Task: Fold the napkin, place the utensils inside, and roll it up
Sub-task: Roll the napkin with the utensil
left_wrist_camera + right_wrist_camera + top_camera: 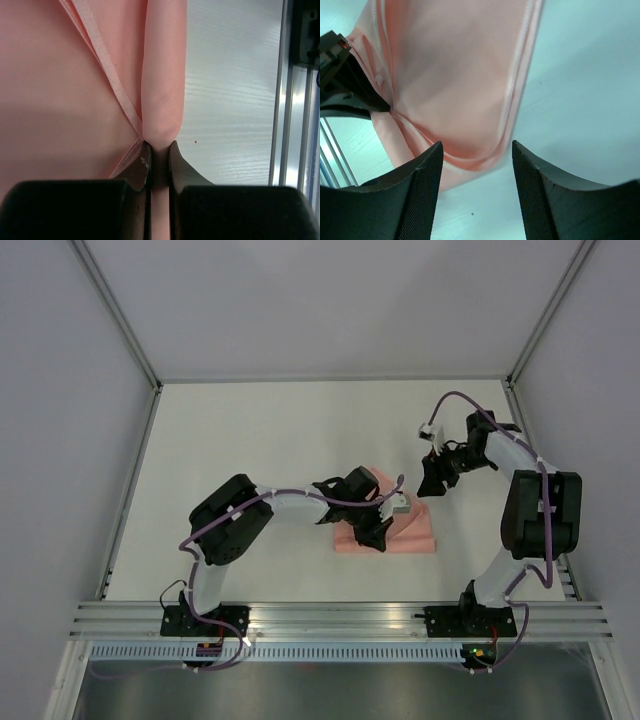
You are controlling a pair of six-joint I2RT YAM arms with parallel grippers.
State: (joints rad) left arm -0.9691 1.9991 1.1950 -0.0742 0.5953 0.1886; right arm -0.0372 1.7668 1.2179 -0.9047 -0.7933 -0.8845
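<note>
The left gripper (375, 525) is clamped on a raised fold of the napkin (415, 530) — the wrist view shows the pink cloth pinched between its fingertips (145, 162). The napkin lies folded on the white table (280, 430), near the front edge, between the arms. The right gripper (432, 480) hangs by its far side — fingers apart, holding nothing.

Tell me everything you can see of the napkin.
The napkin is a thin, salmon-pink cloth with stitched hems. It is folded into a compact, layered shape and lies on the white table between the two arms. One part is bunched into a soft, rounded fold, and the left hand is shut on that fold, pinching it. The right hand hangs open near the napkin's far right corner, not touching it.
</note>
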